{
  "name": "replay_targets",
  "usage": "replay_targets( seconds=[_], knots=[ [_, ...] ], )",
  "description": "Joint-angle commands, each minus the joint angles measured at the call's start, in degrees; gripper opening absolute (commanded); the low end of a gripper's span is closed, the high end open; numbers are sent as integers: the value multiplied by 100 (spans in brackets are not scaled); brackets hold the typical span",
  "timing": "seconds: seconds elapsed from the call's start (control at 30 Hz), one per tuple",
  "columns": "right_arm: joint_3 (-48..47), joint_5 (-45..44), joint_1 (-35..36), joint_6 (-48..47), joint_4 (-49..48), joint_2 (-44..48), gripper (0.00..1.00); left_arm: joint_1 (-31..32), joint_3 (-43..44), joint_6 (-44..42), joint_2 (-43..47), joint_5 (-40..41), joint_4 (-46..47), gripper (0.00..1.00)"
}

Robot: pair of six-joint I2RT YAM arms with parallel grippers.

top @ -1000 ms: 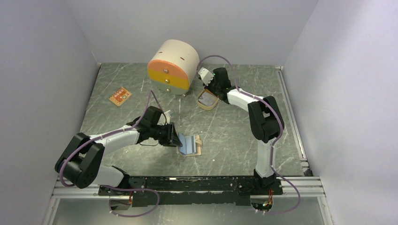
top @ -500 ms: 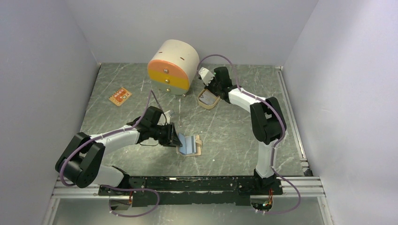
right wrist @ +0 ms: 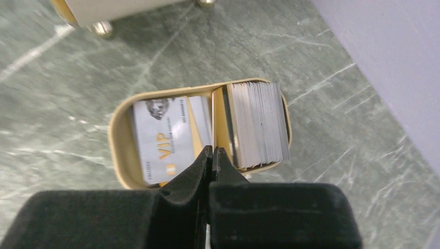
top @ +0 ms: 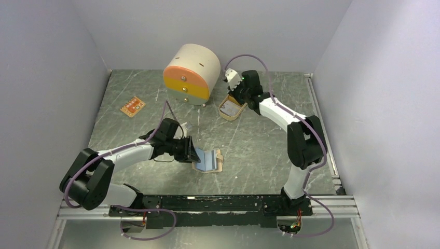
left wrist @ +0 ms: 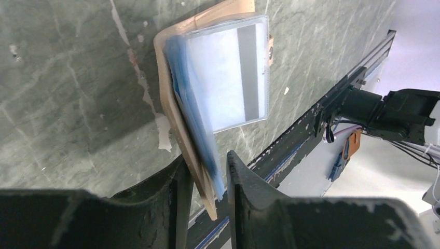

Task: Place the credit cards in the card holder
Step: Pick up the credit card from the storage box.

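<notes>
The tan card holder (top: 211, 162) lies open on the table near the front, with a light blue card (left wrist: 223, 78) in its inner pocket. My left gripper (top: 193, 151) is part open around the card holder's raised flap (left wrist: 171, 104), which stands between the fingertips of the left gripper (left wrist: 207, 161). Further credit cards lie in a beige oval tray (top: 231, 110): a grey VIP card (right wrist: 161, 137) lying flat and a stack on edge (right wrist: 259, 124). My right gripper (right wrist: 211, 150) hovers just above the tray's near rim (right wrist: 117, 155), shut with nothing in it.
A round cream drawer box with an orange-yellow front (top: 189, 72) stands at the back, left of the tray. A small orange item (top: 132, 107) lies at the far left. Walls close in three sides, and a metal rail (top: 207, 202) runs along the near edge.
The right gripper has shut on nothing, and its arm has shifted to the right over the tray. The left gripper has stayed put on the holder's flap.
</notes>
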State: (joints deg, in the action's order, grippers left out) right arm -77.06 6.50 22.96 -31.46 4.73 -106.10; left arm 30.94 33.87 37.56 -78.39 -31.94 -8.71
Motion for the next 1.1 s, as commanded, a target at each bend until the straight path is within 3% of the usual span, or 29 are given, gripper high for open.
replay_targets(
  seconds=[0.0,0.33,0.47,0.6,0.73,1.07],
  knots=[
    [167,327,7,1287,128,624,0,-9,68,63,190,376,-271,35],
    [756,344,53,4086,833,1732,0,-24,23,180,328,850,-443,38],
    [1248,818,52,5433,911,2228,0,-26,-99,240,413,905,-402,35],
    [2247,1444,94,6673,254,2888,0,-54,-176,253,473,1019,-435,35],
    [3428,1508,385,7887,-807,3558,0,-78,-222,262,520,993,-379,37],
    [4537,10,2307,8927,-2138,3706,0,-208,-343,332,465,1018,-295,35]
  ],
)
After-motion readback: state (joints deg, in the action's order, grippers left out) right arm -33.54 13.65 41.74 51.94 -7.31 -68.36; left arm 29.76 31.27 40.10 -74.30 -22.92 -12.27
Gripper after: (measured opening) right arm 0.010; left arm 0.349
